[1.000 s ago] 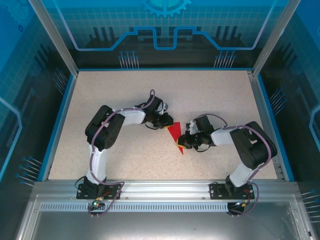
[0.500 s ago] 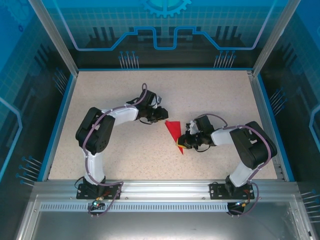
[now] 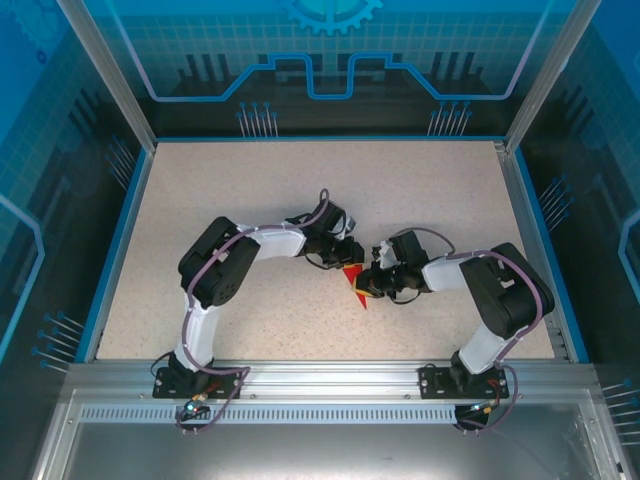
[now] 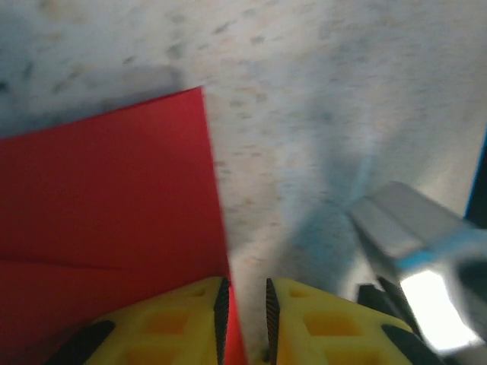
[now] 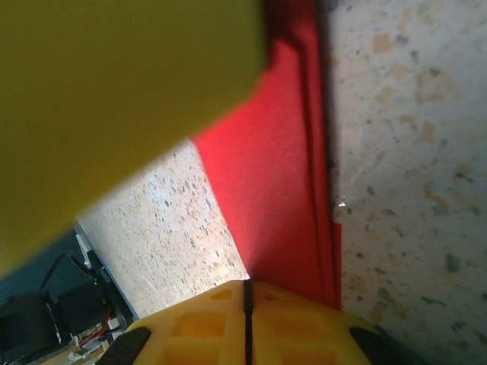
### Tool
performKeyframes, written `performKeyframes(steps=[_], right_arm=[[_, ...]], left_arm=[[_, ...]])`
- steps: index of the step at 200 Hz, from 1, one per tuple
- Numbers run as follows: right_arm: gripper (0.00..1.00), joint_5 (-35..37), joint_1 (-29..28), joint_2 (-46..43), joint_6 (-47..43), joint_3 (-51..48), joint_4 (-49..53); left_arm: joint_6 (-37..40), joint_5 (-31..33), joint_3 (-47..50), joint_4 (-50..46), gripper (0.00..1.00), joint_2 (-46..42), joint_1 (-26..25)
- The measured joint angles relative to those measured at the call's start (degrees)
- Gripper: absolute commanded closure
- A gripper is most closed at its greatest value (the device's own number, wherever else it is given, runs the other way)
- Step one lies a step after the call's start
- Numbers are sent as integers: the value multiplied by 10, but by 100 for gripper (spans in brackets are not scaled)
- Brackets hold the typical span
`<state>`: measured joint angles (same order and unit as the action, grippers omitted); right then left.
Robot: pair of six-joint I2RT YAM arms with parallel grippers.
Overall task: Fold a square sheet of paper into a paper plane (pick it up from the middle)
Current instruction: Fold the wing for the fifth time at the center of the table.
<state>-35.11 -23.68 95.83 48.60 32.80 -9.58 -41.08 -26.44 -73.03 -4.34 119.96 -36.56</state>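
The square sheet of paper (image 3: 359, 297) is folded into a red pointed wedge and lies flat mid-table, its tip toward the near edge. My left gripper (image 3: 349, 263) covers its far part. In the left wrist view the paper (image 4: 106, 198) fills the left side, and its straight edge runs into the narrow gap of the left gripper (image 4: 245, 293), whose jaws stand slightly apart. My right gripper (image 3: 366, 286) sits at the paper's right side. Seen from the right wrist, that gripper (image 5: 246, 283) is shut, and the layered paper (image 5: 266, 190) runs under its right finger.
The speckled table (image 3: 250, 200) is ringed by a blue rim and aluminium posts (image 3: 105, 70). A blurred yellow finger (image 5: 114, 99) of the left gripper looms in the right wrist view. Both grippers stand close together at the paper.
The left gripper drew back to the left off the paper, then swung right and down onto its far part, hiding most of it. The right gripper and paper stayed put.
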Motion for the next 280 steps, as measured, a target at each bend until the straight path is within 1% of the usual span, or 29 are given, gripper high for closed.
performKeyframes(steps=[33, 60, 95, 115, 140, 152, 161, 172, 184, 215, 227, 241, 276, 280], right_arm=[[86, -3, -5, -32, -15, -32, 0], [86, -1, -22, -86, -39, -69, 49], [84, 16, -23, -148, -56, -98, 110], [83, 35, -22, -177, -56, -102, 151], [78, 94, -18, -219, -57, -83, 218], [74, 102, -9, -243, -61, -72, 224], [73, 104, 0, -261, -65, -66, 224], [73, 113, 13, -277, -69, -55, 230], [71, 126, 30, -283, -74, -38, 241], [68, 131, 92, -283, -80, -29, 244], [65, 123, 106, -283, -82, -31, 242], [61, 111, 111, -283, -85, -34, 238], [60, 75, 113, -263, -86, -35, 210], [60, 72, 113, -258, -87, -35, 208]], left_arm=[[-15, -2, -15, -16, 80, 10, 3], [-23, -4, -15, -16, 79, 11, 4], [-25, -5, -15, -15, 78, 11, 5], [-24, -10, -15, -14, 75, 11, 5], [-23, -16, -16, -14, 70, 8, 4], [-15, -15, -32, -43, 68, 7, 2], [-6, -11, -53, -71, 63, 7, -1], [4, 5, -86, -109, 55, 2, -6], [9, 34, -112, -146, 49, -17, -11], [-7, 109, -124, -227, 47, -90, -15], [-20, 130, -124, -247, 47, -101, -16], [-30, 150, -124, -271, 46, -99, -18], [-49, 195, -167, -349, 46, -51, -47], [-52, 198, -175, -356, 43, -43, -51]])
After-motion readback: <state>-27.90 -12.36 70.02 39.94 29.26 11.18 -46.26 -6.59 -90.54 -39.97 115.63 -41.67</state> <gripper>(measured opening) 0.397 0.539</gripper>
